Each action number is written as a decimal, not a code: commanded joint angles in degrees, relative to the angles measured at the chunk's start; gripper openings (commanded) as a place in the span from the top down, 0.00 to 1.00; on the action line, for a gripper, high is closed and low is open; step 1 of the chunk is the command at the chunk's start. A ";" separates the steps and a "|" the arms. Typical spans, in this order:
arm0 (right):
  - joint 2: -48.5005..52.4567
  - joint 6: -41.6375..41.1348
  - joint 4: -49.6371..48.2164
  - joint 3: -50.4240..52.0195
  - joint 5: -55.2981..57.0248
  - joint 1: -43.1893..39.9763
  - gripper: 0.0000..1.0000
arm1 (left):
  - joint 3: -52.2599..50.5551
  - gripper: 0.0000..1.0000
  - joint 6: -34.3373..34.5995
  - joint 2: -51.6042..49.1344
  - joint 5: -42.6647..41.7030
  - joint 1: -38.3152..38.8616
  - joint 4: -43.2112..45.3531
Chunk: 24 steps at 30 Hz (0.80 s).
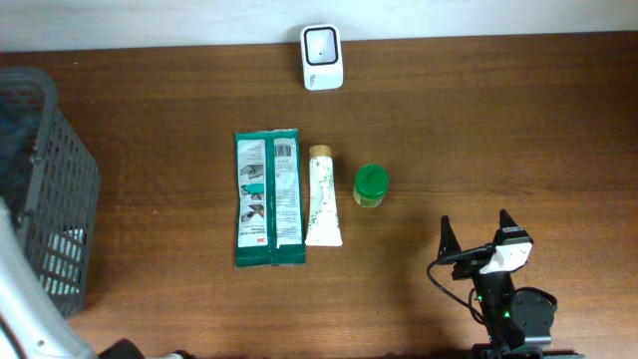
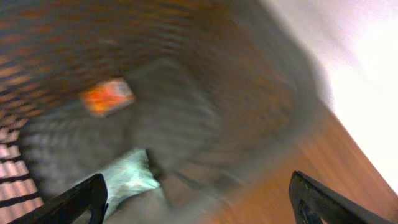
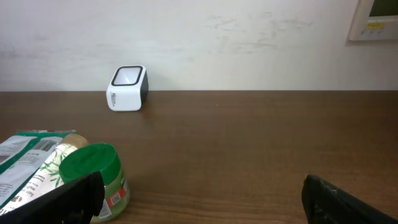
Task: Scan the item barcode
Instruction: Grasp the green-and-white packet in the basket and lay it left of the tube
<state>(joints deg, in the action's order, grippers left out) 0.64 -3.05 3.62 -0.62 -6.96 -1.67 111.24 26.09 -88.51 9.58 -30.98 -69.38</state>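
At the far edge of the surface point(image 1: 498, 120), by the wall, we see the white scanner point(image 1: 322, 57) sitting upright, its dark window framed in white. Mid-surface, three items lie in a row. The green packet point(image 1: 268, 198) is flat, with a white strip and a barcode patch near its far end. The white tube point(image 1: 322, 195) lies just beside the packet's right edge, tan cap toward the scanner. The green-lidded jar point(image 1: 371, 185) stands upright a little to the right of the tube, apart from it. All three are well apart from the scanner.

The right tool point(image 1: 476, 224) sits at the near right of the surface, well clear of the jar. Its jaws are spread wide with nothing between them.

The left wrist view is heavily blurred. The left tool point(image 2: 196, 186) shows both fingers point(image 2: 84, 199) far apart at the bottom corners. We see nothing gripped between them. It points into the grey basket point(image 1: 75, 199) at the left edge of the surface. Inside we make out an orange-labelled object point(image 2: 107, 96) and a pale green pack point(image 2: 127, 177); we can't tell more.
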 commanded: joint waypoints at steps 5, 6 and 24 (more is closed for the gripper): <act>-0.28 -0.39 0.26 0.31 -0.28 0.15 0.02 | -1.55 0.23 -5.16 -12.02 -12.00 -18.60 -5.95; -0.28 -0.37 0.26 0.31 -0.31 0.15 0.02 | -1.66 0.24 -5.25 -13.49 -12.22 -19.56 -7.21; -0.28 -0.37 0.26 0.31 -0.31 0.15 0.02 | -25.94 0.24 -36.50 -21.46 -24.74 -24.30 11.47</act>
<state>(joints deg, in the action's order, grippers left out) 0.64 -3.09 3.62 -0.62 -6.96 -1.67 86.02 -6.59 -108.18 -16.32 -55.27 -58.06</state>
